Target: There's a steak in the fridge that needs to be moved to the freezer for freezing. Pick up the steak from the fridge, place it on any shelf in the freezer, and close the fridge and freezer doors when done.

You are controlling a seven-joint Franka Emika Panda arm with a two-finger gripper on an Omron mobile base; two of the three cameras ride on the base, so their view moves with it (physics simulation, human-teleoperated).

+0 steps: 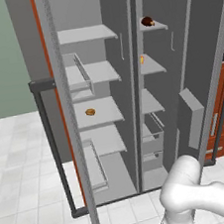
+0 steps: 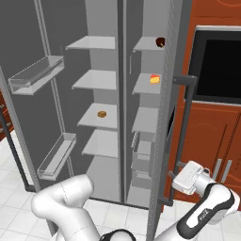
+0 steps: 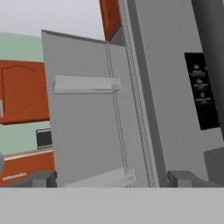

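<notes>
Steak (image 1: 147,22) sat on the top shelf (image 1: 154,26) of the narrower compartment, so likely already moved; step in hand looked like door closing. Tool (image 3: 111,177) was open w/ nothing held, low beside the dispenser-panel door (image 3: 175,100), steak well above it. Best to push flat on door face, arm clear of the hinge side.

Steak (image 1: 147,22) on top freezer shelf (image 1: 158,26).

Home kitchen, open grey fridge (image 1: 92,76), orange-brown wood cabinets (image 2: 212,127), white tiled floor (image 1: 25,160)
</notes>
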